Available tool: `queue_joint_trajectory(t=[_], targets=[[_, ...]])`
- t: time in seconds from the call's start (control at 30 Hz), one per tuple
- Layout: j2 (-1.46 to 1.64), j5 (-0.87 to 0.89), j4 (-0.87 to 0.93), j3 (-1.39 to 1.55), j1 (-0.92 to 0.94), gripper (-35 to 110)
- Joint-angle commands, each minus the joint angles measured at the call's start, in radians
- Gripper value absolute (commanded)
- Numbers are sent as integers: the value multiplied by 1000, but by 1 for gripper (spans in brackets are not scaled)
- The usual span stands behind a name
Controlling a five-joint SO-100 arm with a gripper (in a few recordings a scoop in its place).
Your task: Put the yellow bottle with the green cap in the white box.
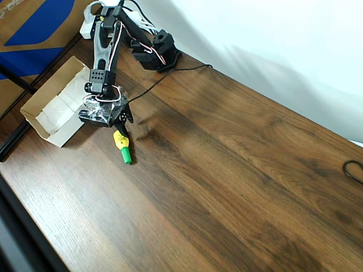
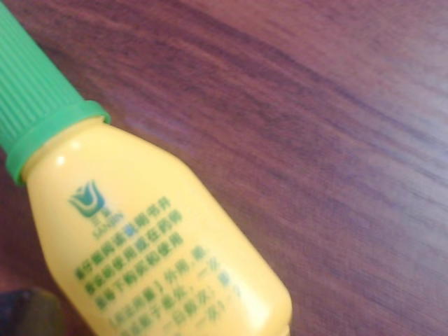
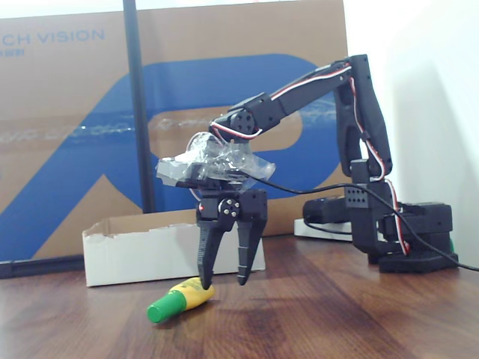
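The yellow bottle with the green cap [image 1: 122, 145] lies on its side on the wooden table, just right of the white box [image 1: 61, 135]. In the fixed view the bottle [image 3: 182, 297] lies in front of the box [image 3: 142, 260], cap pointing left. My gripper [image 3: 223, 283] hangs over the bottle's yellow end, open, fingers pointing down. One fingertip [image 3: 205, 283] is at the bottle's rear end; the other stands clear to the right. From overhead the gripper [image 1: 123, 126] sits just above the bottle. The wrist view has the bottle [image 2: 161, 238] very close, with green print.
A blue-and-brown cardboard sheet [image 3: 75, 149] stands behind the box, with a black pole [image 3: 135, 112] in front of it. The arm's base [image 1: 159, 52] sits at the table's back edge. A black cable [image 1: 354, 170] lies at the far right.
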Motion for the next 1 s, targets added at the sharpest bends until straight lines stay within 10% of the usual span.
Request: queue_joint_trajectory(t=[0.0, 0.97], targets=[[81, -20, -25, 26, -2, 24], [84, 38, -34, -35, 118, 23]])
